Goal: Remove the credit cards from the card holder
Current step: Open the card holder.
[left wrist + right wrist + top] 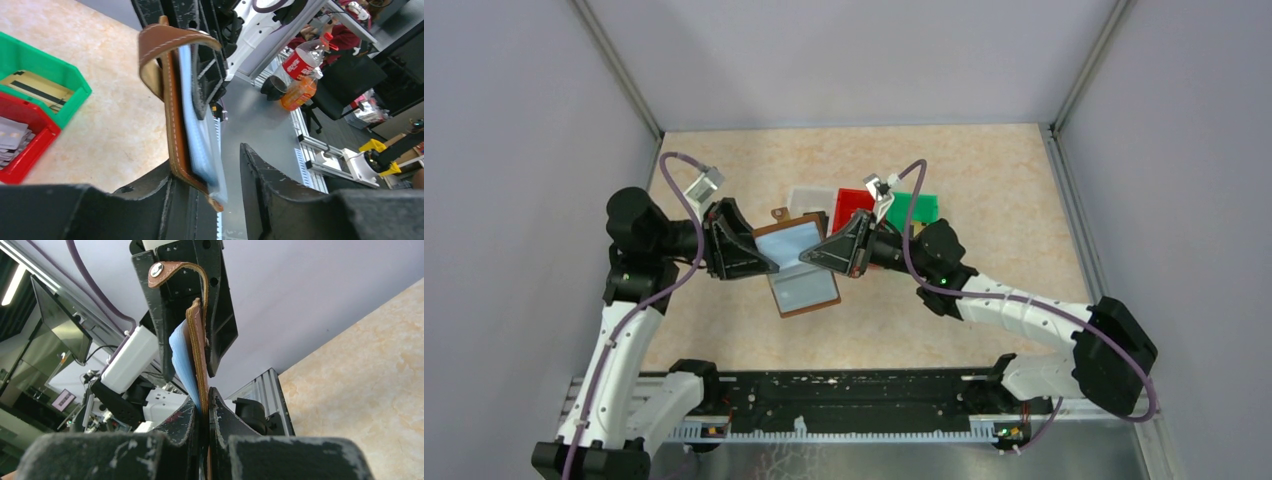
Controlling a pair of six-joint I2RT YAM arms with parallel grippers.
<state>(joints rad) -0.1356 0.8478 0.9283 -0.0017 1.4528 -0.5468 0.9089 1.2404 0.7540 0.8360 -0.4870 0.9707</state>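
**Some cards out, holder in the air, sleeves unclear**

The card holder [799,275] is open and lifted off the bench [984,200], hanging between the two arms near the middle.

The right claw [207,402] is pressed together on one edge, pinching the leather and the edge of the plastic sleeves [200,130]. The left claw [205,167] is spread around the opposite edge. The leather sits close against one finger and the other finger stands apart from the sleeves, so I read no clamp on that side.

Done so far, as I judge it:
- Silvery-white cards [10,142] lie in the red bin [30,155].
- A gold card [35,90] with a dark stripe lies in the green bin [65,107] beside it.

Left to do: unclear. Both wrist views show the sleeves edge-on, pale blue. From above, no black or gold shows through the upper sleeve, or through the lower one. My guess is mid-to-late in the job, and each sleeve needs checking for leftover cards.
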